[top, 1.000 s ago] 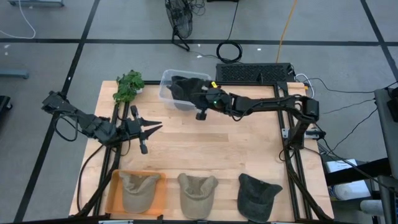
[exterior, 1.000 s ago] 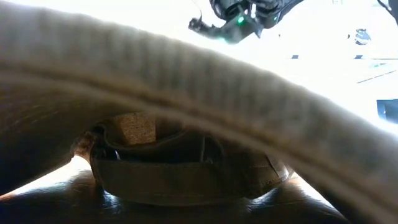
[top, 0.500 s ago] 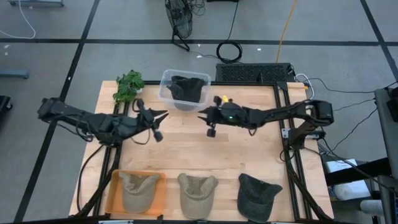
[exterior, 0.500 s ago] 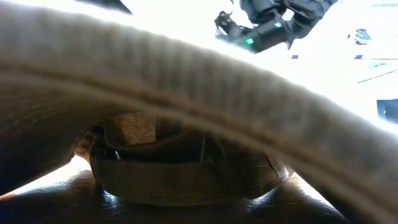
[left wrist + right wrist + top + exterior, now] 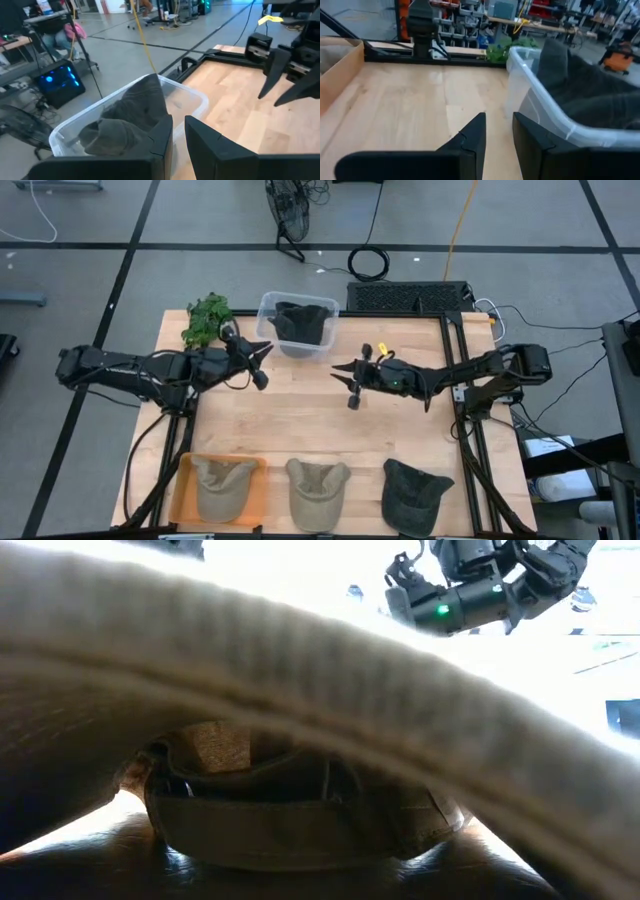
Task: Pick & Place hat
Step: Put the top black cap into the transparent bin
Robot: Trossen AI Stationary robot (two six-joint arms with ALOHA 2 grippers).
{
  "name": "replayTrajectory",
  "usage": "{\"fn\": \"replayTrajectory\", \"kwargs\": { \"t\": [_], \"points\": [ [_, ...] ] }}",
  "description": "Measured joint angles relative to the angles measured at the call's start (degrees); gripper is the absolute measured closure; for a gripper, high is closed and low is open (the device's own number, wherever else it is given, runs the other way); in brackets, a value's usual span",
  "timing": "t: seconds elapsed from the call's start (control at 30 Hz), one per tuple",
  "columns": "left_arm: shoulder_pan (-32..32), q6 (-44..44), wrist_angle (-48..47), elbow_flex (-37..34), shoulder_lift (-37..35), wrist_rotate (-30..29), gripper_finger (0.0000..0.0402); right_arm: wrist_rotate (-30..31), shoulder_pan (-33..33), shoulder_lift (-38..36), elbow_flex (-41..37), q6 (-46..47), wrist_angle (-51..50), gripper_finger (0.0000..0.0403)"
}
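Hats along near table edge: three laid out in a row, tan hat (image 5: pixel 221 485) on an orange tray (image 5: pixel 181 492), second tan hat (image 5: pixel 317 491) on bare wood, dark hat (image 5: pixel 415 494) beside it. Judged: one dark hat placed, more to go, since only that one is bunched in the bin (image 5: pixel 268 308) at the far edge.

Left gripper (image 5: pixel 259 352) sits just beside the bin, fingers nearly closed with only a narrow gap, holding nothing. Right gripper (image 5: pixel 343 369) hovers over mid-table near the bin, fingers likewise a slit apart, empty.

Materials: bin is clear, thin-walled plastic, rounded corners, rolled rim. Hat inside (image 5: pixel 131 117) is soft, limp dark grey fabric, crumpled and peaked above the rim. Table (image 5: pixel 300 420) is pale wood planks, smooth. Plant (image 5: pixel 206 316) at the far left corner, leafy green. Low view is blocked by a tan hat's ribbed brim (image 5: pixel 300 680).
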Motion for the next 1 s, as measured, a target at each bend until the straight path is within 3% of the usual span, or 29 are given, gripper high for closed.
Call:
{"fn": "replayTrajectory", "kwargs": {
  "t": [0.3,0.5,0.73,1.0],
  "points": [
    [5.3,3.18,-2.32,0.02,-0.04,1.29,0.033,0.03,0.16,0.04,-6.08,10.19,2.97,0.033],
    [11.7,3.28,-4.17,0.02,-0.02,4.18,0.0246,1.54,1.5,0.04,-10.47,13.56,9.63,0.033],
    [19.19,0.88,-2.41,0.02,1.78,19.3,0.0181,1.62,2.76,0.07,-11.37,9.5,10.53,0.033],
    [29.21,-0.58,-2.3,2.24,8.14,26.35,0.0185,1.62,-0.13,0.07,-11.37,0.78,15.39,0.033]
  ]
}}
